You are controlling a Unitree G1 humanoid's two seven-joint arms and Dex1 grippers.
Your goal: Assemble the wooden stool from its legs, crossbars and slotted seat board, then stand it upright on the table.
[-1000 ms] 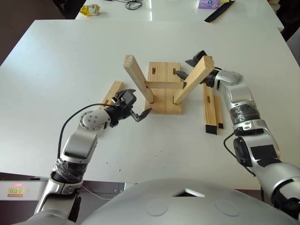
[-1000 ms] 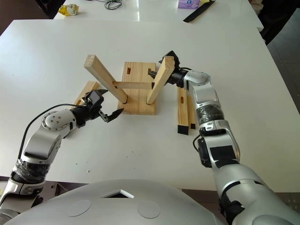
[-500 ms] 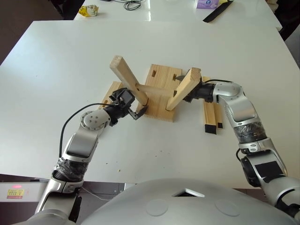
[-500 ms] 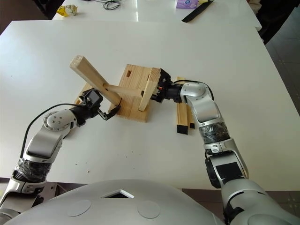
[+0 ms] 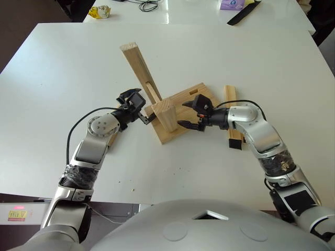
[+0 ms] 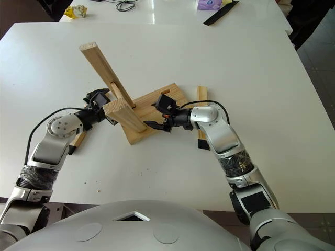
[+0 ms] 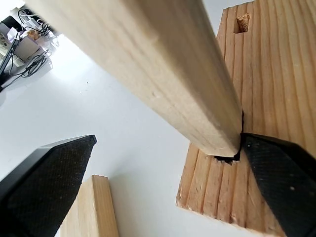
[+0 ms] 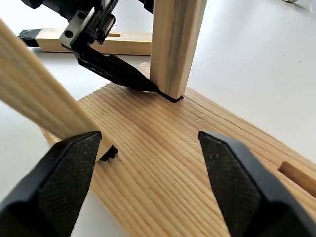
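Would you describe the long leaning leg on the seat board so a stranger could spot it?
On the white table, find the slotted seat board lying flat in the middle. Two legs are planted in it; the one meant is the long leg at its left corner, slanting up toward the table's far left. Unlike the near leg, seen end-on, it shows a slot in its side.

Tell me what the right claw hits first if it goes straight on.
Likely the nearer leg standing in the seat board: it sits just ahead of one finger of the open right claw. Depth is unclear.
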